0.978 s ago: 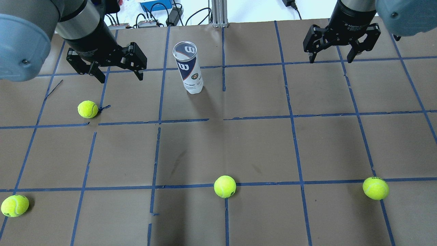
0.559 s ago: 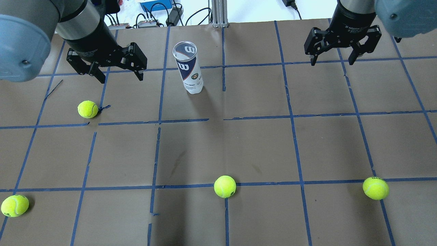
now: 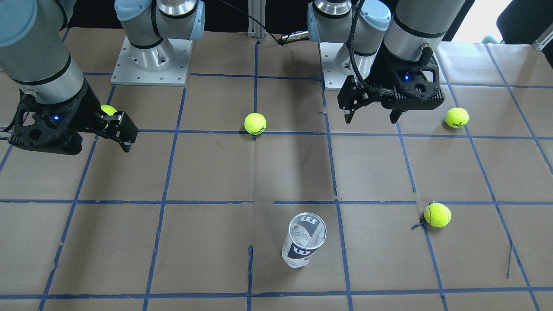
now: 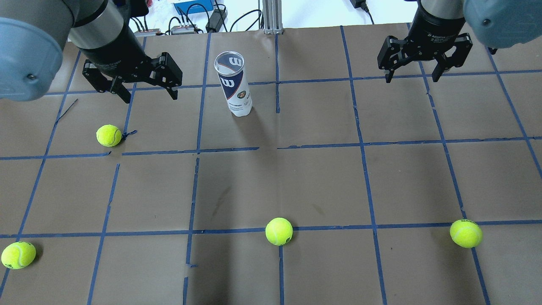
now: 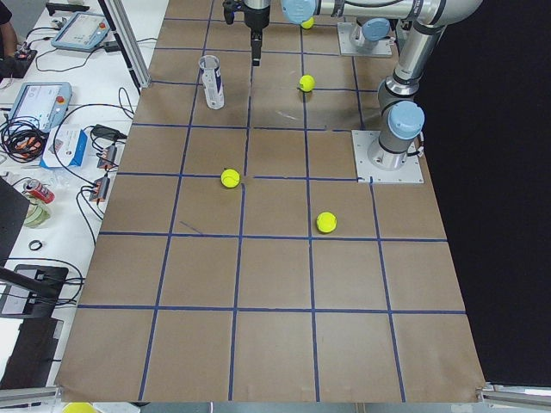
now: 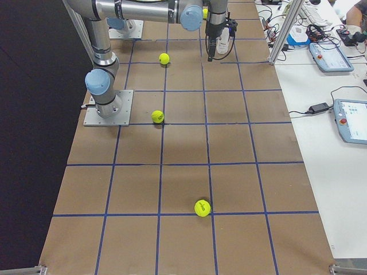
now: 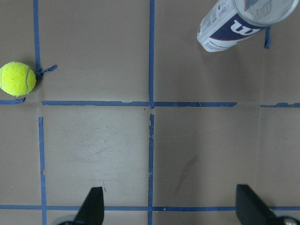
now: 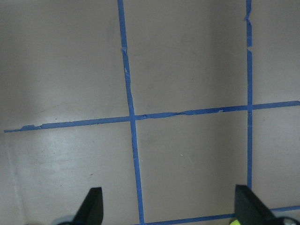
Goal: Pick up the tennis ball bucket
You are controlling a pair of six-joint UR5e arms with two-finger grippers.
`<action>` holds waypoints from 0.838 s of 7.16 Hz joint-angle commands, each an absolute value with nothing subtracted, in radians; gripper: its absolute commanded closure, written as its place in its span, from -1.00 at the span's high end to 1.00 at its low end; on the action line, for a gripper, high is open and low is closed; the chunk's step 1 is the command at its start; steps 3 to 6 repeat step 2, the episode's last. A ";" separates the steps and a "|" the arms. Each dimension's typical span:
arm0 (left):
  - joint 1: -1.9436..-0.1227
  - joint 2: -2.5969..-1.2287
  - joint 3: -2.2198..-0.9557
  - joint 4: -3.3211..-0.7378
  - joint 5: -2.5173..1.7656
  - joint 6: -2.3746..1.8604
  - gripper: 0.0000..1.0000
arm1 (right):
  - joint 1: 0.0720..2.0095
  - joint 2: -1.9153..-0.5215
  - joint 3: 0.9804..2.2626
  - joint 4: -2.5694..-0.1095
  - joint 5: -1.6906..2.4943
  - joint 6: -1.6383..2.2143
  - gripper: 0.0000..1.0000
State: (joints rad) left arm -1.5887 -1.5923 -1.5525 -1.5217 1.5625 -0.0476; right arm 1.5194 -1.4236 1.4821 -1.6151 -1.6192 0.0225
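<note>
The tennis ball bucket [image 4: 233,84] is a clear can with a white and dark blue Wilson label. It stands upright on the brown paper at the far middle of the table. It also shows in the front view [image 3: 304,241] and at the top right of the left wrist view [image 7: 239,23]. My left gripper [image 4: 150,95] is open and empty, in the air to the left of the can and apart from it. My right gripper [image 4: 411,75] is open and empty, far to the can's right.
Several yellow-green tennis balls lie on the table: one [image 4: 109,135] near my left gripper, one [image 4: 279,231] at the near middle, one [image 4: 465,233] near right, one [image 4: 18,255] near left. Blue tape lines grid the paper. Cables and boxes [image 4: 192,6] sit beyond the far edge.
My right gripper has hardly moved. The left gripper, the can and the balls have not moved.
</note>
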 commanded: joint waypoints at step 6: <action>-1.588 -1.592 -1.552 -1.522 1.562 -0.048 1.00 | 1.514 -1.424 1.479 -1.620 -1.615 0.024 1.00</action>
